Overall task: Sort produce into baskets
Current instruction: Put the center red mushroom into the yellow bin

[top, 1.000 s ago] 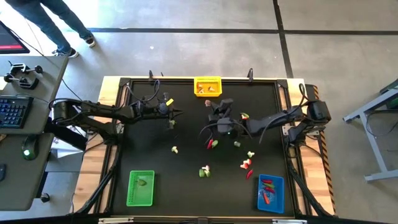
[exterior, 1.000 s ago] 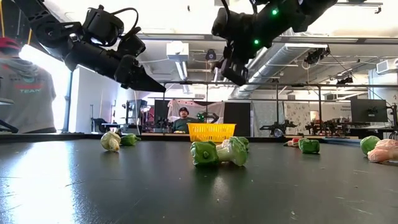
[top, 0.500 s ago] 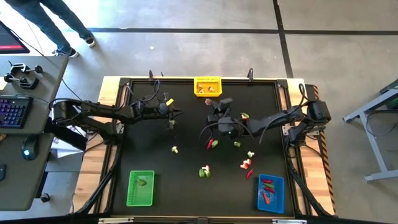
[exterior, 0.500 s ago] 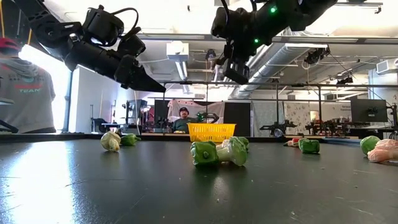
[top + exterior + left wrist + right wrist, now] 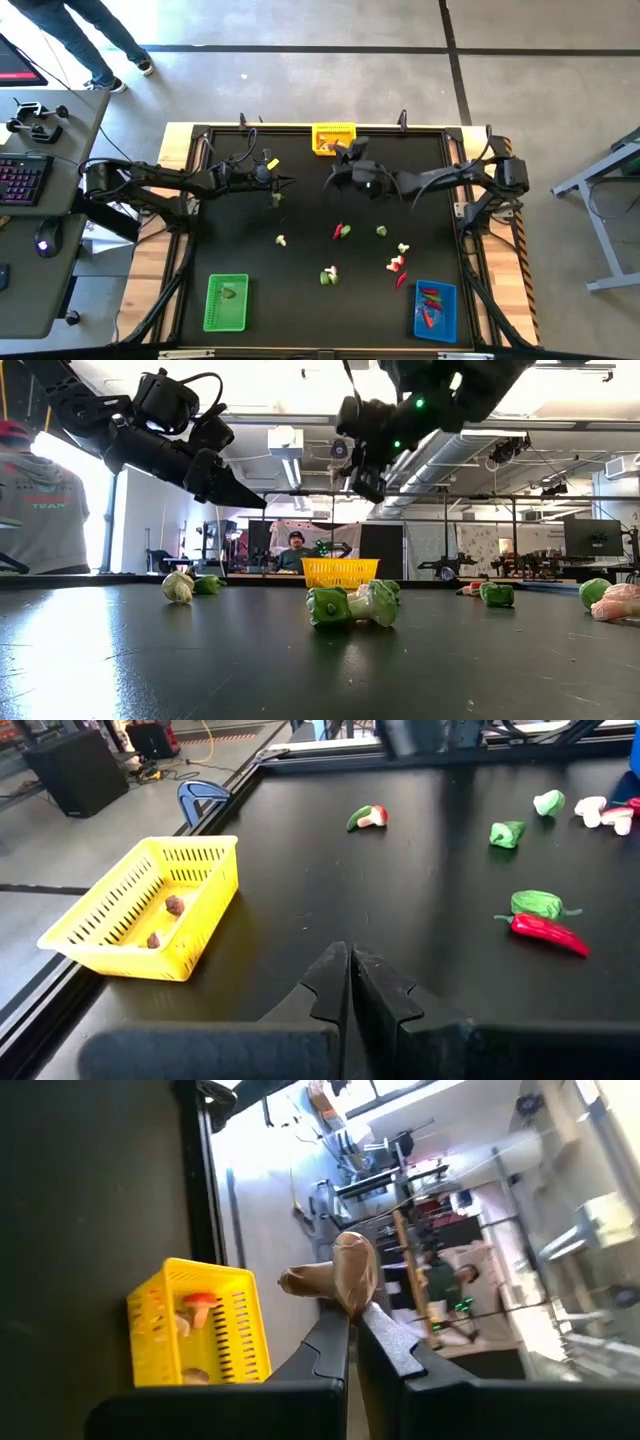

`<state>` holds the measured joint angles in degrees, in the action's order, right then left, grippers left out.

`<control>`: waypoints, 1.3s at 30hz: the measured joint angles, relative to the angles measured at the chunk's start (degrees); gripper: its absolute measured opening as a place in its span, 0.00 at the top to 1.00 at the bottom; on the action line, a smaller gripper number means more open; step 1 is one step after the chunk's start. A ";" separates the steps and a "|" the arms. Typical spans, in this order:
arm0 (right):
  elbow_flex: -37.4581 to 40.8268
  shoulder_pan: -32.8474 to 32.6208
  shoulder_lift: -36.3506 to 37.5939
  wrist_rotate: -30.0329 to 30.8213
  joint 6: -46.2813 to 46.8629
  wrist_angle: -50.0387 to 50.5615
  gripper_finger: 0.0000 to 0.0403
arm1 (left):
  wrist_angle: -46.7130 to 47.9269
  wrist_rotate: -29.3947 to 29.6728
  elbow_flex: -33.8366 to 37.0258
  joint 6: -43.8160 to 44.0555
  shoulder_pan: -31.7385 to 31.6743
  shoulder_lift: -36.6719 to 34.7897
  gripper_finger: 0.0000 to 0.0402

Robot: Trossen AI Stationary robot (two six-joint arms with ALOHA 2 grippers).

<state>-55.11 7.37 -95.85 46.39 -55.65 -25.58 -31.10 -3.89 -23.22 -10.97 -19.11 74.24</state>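
My right gripper (image 5: 336,151) is shut on a tan mushroom-like piece of produce (image 5: 338,1274), high over the table at the near rim of the yellow basket (image 5: 333,135). That basket (image 5: 196,1336) holds a red-capped piece and tan ones. My left gripper (image 5: 290,182) hovers shut and holds nothing, left of the table's middle; its tips (image 5: 350,958) point across the mat. Loose produce lies on the mat: a red pepper (image 5: 546,932), green pieces (image 5: 507,833) and whitish ones (image 5: 403,248). The green basket (image 5: 226,302) and the blue basket (image 5: 435,311) stand near the front edge. My right gripper pinches the tan piece by its lower rounded end (image 5: 353,1304) between its two fingertips. The fingers come nearly level from the table's right. The rest of the piece sticks out beyond the tips, lifted clear of the table and of the yellow basket.
The black mat has a raised frame (image 5: 455,160) all round. A person stands by a desk with keyboards (image 5: 25,180) beyond the table's left side. Bare mat lies between the scattered pieces and the green basket.
My right gripper has swung toward the table's far edge, from over the far part of the mat to the yellow basket's near rim, staying shut on the tan piece, which stays clear of the table.
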 joint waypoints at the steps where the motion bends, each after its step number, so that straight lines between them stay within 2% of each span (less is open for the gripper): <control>1: 0.00 1.65 0.00 -1.99 1.12 0.09 1.00 | -0.01 0.01 0.00 0.25 0.00 0.00 0.99; 10: 0.00 17.67 -0.38 -24.30 21.21 4.12 1.00 | 0.01 0.01 0.00 1.33 -0.01 0.00 0.99; 14: 0.00 23.26 -1.82 -30.99 30.11 4.91 1.00 | 0.01 0.01 0.00 1.36 -0.04 0.00 0.99; 19: -4.66 26.85 -5.24 -35.61 36.85 15.17 1.00 | 0.01 0.01 0.00 1.36 -0.04 0.00 0.99; 26: -18.02 27.98 -11.59 -41.96 45.44 32.71 1.00 | 0.07 0.01 0.00 1.36 -0.04 0.00 0.99; 29: -23.23 28.48 -14.88 -42.49 48.04 38.71 1.00 | 0.09 0.01 0.00 1.36 -0.04 0.00 0.99; 34: -29.71 29.14 -20.31 -43.74 50.34 45.11 1.00 | 0.09 0.01 0.00 1.36 -0.04 0.00 0.99; 39: -32.33 29.30 -23.66 -43.96 52.21 47.35 0.99 | 0.17 0.01 0.00 1.36 -0.04 0.00 0.99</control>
<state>-87.44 36.67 -119.51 2.43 -3.45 21.77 -30.93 -3.88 -23.22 -9.61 -19.16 74.24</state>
